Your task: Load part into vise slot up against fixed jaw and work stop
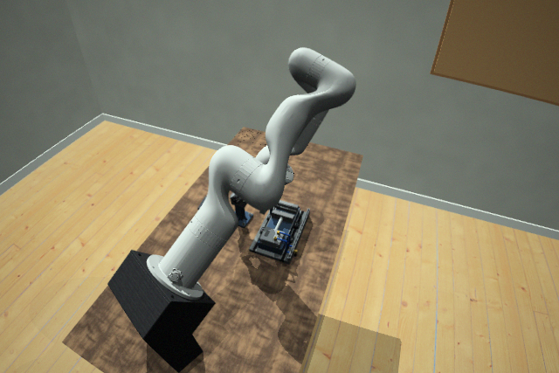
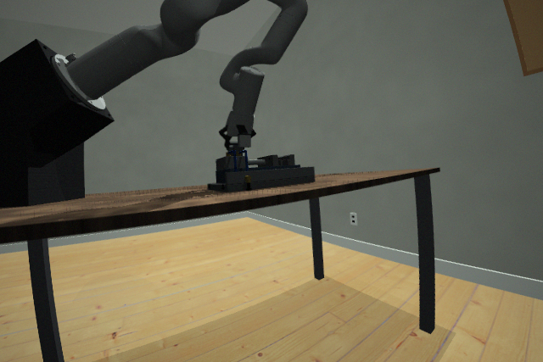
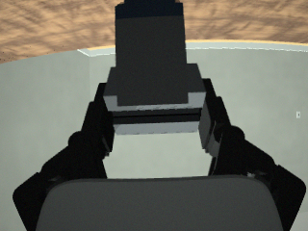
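My gripper (image 3: 155,94) is shut on the part (image 3: 153,71), a dark grey block that runs lengthwise away from the fingers in the wrist view. A step or groove shows across the block between the fingertips. In the exterior view the gripper (image 2: 237,141) hangs on the downward-pointing wrist, holding the part (image 2: 236,142) just above the left end of the vise (image 2: 265,172). In the top view the arm hides the gripper and the part; the open vise (image 1: 280,230) with its cylinder rod lies on the table beside the arm.
A blue stand (image 1: 241,214), probably the V-block, sits left of the vise, partly hidden by the arm. The black robot base (image 1: 157,306) stands at the table's near end. The table edge (image 2: 350,182) runs right of the vise.
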Robot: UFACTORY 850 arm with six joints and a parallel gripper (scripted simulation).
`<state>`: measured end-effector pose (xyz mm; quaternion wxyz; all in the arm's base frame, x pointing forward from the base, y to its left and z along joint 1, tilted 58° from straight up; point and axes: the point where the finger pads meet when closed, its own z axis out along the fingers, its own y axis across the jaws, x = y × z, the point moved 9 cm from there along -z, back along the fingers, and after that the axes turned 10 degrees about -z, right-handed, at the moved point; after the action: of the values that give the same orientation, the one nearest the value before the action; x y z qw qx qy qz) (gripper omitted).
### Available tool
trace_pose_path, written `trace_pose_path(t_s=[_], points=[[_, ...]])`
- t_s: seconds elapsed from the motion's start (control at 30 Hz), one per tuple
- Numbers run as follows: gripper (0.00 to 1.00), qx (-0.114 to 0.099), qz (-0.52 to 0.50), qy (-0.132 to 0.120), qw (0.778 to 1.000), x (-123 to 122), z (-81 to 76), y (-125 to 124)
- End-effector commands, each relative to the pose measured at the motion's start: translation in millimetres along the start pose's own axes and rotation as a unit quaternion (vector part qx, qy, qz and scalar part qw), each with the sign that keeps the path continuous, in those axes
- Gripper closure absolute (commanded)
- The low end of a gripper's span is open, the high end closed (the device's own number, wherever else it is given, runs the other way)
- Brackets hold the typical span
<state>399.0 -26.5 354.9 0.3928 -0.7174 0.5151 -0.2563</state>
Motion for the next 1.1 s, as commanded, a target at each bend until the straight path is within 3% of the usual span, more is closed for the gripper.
trace_pose_path(t_s=[0.0, 1.07], points=[[1.0, 0.0, 0.0, 0.0, 1.0, -0.9, -0.9, -0.3], [1.0, 0.0, 0.0, 0.0, 1.0, -11.5, -11.7, -2.1]])
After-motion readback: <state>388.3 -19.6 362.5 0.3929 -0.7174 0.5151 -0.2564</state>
